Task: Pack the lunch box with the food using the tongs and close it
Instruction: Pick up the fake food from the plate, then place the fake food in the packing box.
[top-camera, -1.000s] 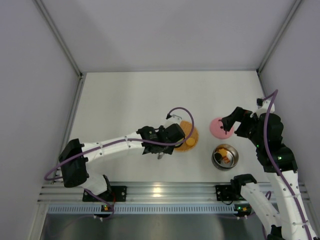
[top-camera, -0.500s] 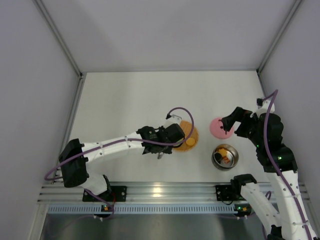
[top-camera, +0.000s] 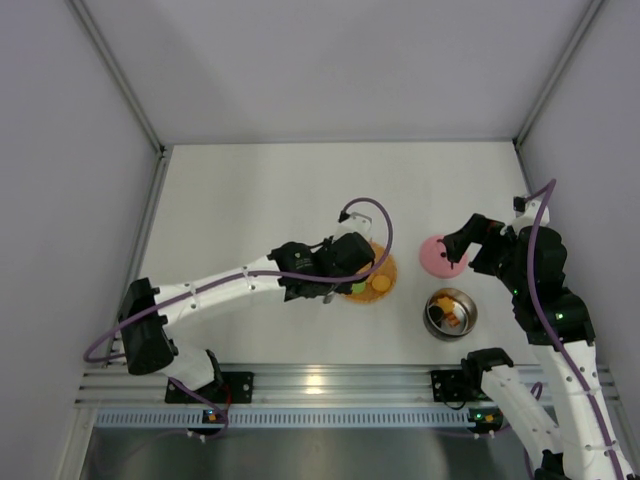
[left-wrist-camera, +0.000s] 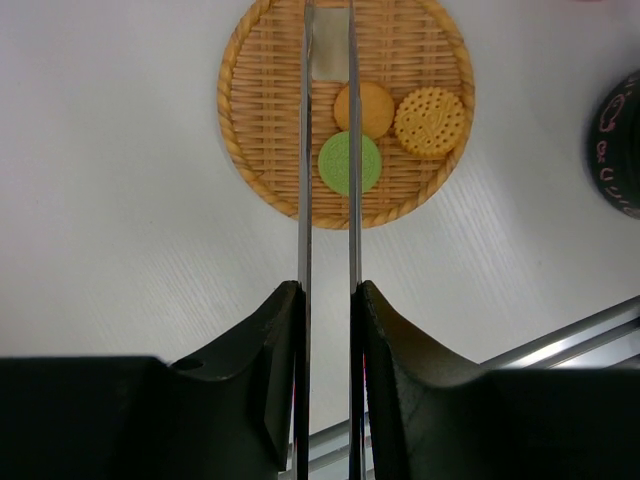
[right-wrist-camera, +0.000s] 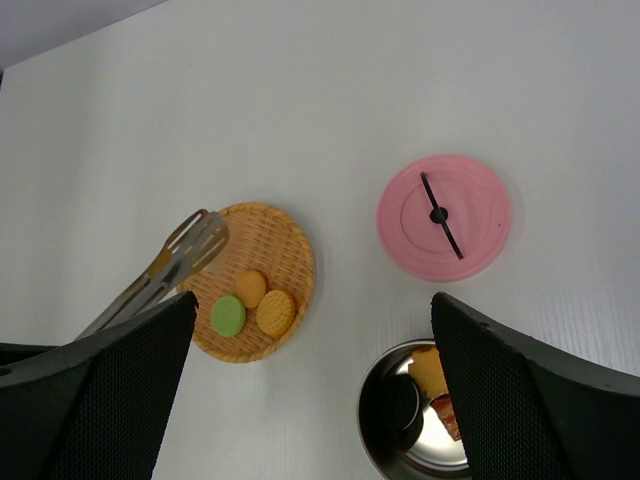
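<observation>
Left gripper (top-camera: 343, 262) reached over the woven mat (top-camera: 388, 262) in the top view, while the right gripper (top-camera: 452, 250) hung by the pink lid (top-camera: 434, 258), beside the uncovered lunch box (top-camera: 450, 313). From the left wrist, its fingers (left-wrist-camera: 270, 340) clamped the tongs (left-wrist-camera: 304, 200), whose tips held a pale square piece over three biscuits (left-wrist-camera: 350, 163) on the mat. From the right wrist, that gripper gaped empty; the box held some food (right-wrist-camera: 428, 368), so packing looked partly done, with that piece, three biscuits and the lid left.

White arms (top-camera: 215, 292), blk joints (top-camera: 143, 335), purple cables (top-camera: 366, 202), fingers (right-wrist-camera: 95, 400) textured?
</observation>
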